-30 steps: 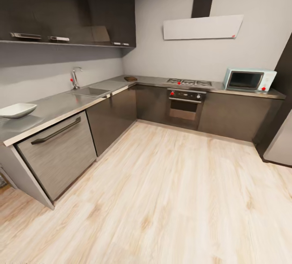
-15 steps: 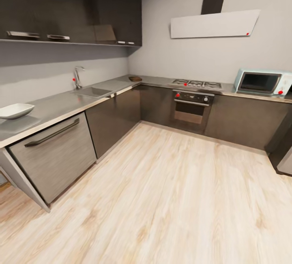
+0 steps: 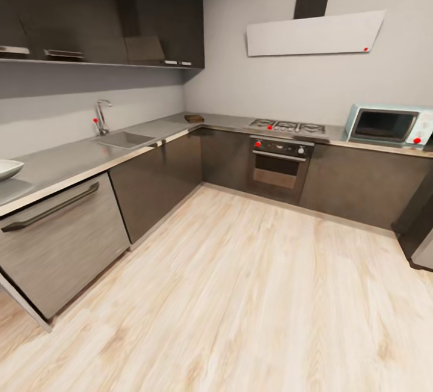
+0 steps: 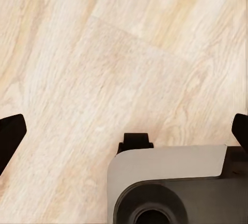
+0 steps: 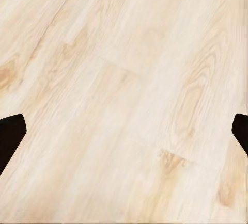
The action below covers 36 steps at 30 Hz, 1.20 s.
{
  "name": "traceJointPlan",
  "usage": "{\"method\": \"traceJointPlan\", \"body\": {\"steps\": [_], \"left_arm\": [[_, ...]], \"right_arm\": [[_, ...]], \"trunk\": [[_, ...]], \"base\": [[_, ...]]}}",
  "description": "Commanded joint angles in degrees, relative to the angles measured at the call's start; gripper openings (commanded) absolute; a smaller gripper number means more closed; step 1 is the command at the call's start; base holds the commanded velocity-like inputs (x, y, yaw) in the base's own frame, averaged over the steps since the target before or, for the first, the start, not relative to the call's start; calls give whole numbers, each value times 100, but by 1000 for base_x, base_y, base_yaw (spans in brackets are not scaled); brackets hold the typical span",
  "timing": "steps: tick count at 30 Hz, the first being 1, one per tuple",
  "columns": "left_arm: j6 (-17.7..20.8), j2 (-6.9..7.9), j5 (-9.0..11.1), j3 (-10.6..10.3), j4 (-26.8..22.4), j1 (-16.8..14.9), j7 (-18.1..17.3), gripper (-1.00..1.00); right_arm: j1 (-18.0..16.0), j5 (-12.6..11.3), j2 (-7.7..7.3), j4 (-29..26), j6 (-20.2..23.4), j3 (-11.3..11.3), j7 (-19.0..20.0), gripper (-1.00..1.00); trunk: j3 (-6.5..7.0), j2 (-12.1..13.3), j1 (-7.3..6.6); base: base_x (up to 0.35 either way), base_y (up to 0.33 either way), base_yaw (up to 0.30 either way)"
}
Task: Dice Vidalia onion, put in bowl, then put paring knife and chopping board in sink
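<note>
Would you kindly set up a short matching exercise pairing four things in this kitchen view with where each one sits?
Things:
1. bowl
2. sink
3. microwave
4. oven

Places:
A. under the gas hob
B. at the far left edge of the countertop
C. on the right end of the back counter
D. set into the counter beside the chrome tap

Pairs: 1-B, 2-D, 3-C, 4-A
</note>
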Motion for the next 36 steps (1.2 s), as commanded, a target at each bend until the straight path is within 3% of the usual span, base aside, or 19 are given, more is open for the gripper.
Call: {"method": "traceJointPlan", "body": {"steps": [1,36], "left_arm": [[-11,0,2,3,-5,1,-2,100],[-11,0,2,3,-11,1,-2,100]], "right_arm": [[-1,2,2,0,-12,1,-17,100],[-1,2,2,-4,-21,1,-17,100]], "trunk": [[-4,-2,3],[-4,-2,3]], "base": [[252,-190,0],[304,-29,0]]}}
